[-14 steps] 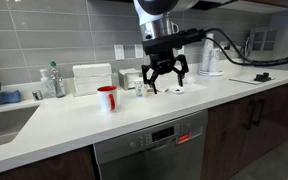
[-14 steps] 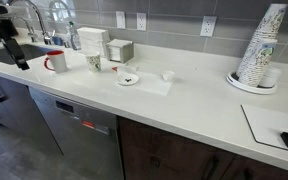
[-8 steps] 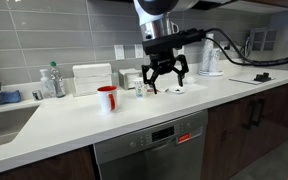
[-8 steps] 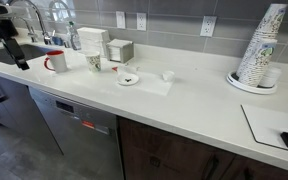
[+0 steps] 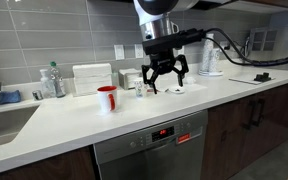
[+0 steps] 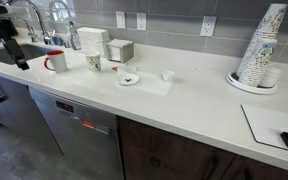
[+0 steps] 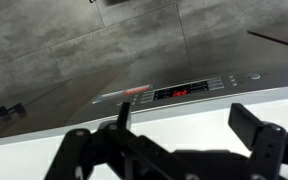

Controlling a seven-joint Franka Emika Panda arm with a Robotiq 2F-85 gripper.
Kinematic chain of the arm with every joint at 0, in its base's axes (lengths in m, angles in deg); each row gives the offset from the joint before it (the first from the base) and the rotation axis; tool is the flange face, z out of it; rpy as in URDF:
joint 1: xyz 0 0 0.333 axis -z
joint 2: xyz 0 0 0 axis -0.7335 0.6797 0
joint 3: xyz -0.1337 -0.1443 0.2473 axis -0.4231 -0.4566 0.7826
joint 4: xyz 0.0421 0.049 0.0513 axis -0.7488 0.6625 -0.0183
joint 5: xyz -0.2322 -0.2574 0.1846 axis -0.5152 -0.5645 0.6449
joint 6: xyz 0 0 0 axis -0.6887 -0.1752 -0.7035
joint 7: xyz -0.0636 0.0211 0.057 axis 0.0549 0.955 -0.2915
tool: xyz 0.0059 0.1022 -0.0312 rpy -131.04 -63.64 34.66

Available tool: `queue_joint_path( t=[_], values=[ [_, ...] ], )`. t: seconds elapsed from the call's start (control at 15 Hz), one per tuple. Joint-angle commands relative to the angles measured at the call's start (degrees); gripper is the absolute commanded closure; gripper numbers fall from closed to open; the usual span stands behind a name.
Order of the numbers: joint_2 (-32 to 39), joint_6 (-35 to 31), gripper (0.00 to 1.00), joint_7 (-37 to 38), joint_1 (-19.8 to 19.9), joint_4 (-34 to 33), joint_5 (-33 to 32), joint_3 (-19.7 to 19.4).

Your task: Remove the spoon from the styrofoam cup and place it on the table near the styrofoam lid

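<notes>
Left of centre, on the desk [image 5: 74, 125]: styrofoam cup [image 5: 140, 89]; spoon inside too small to resolve, long axis presumably upright. Centre: fingers [image 5: 150, 78] spread wide, empty, hanging above and right of the cup. Right: styrofoam lid [image 5: 180, 91].

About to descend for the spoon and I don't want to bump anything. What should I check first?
1. End effector open: ok, fingers spread in an exterior view.
2. Nothing held between the fingers: ok.
3. Styrofoam cup upright: ok.
4. Spoon handle position in the cup: cannot tell, too small.
5. End effector lined up over the cup: not ok. The wrist view shows only the dishwasher panel and the counter edge, no cup.
6. Styrofoam lid lying flat with room beside it: ok.
</notes>
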Motion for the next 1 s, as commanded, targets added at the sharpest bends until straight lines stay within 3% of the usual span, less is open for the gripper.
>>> queue_joint_path(
  t=[0.0, 0.27, 0.4, 0.67, 0.93],
  values=[
    [0.5, 0.2, 0.00, 0.9, -3.4, -0.1, -1.1, -3.2],
    [0.5, 0.2, 0.00, 0.9, -3.4, -0.1, -1.1, -3.2],
    [2.0, -3.0, 0.00, 0.9, -2.2, -1.8, -3.7, -3.8],
    [5.5, -8.4, 0.00, -1.1, -1.4, -7.1, -7.9, -7.9],
    [11.4, -12.8, 0.00, -9.9, -1.8, -14.2, -7.3, -12.8]
  ],
)
